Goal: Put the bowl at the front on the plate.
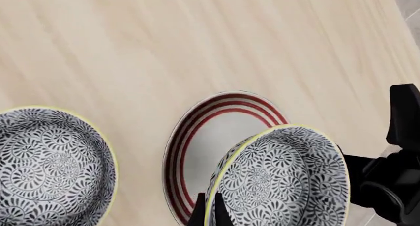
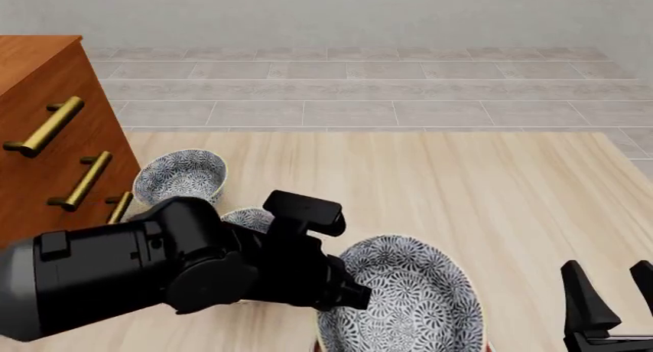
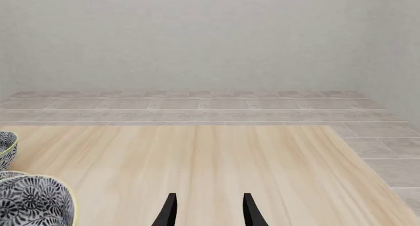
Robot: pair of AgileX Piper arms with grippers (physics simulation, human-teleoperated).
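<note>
Left hand (image 1: 208, 211) clamped on the rim of the bowl (image 1: 282, 179), one finger inside, one outside. Bowl tilted, raised over the plate (image 1: 196, 137), covering its near right part. Plate flat on the worktop (image 1: 196, 44). Second patterned bowl (image 2: 242, 218) just left of the plate, half hidden behind the left arm; third bowl (image 2: 182, 176) farther back, beside the wooden drawer chest (image 2: 46, 130). Right hand (image 3: 207, 211) released, fingers spread with nothing between, low at the near right, well apart from the bowl.
</note>
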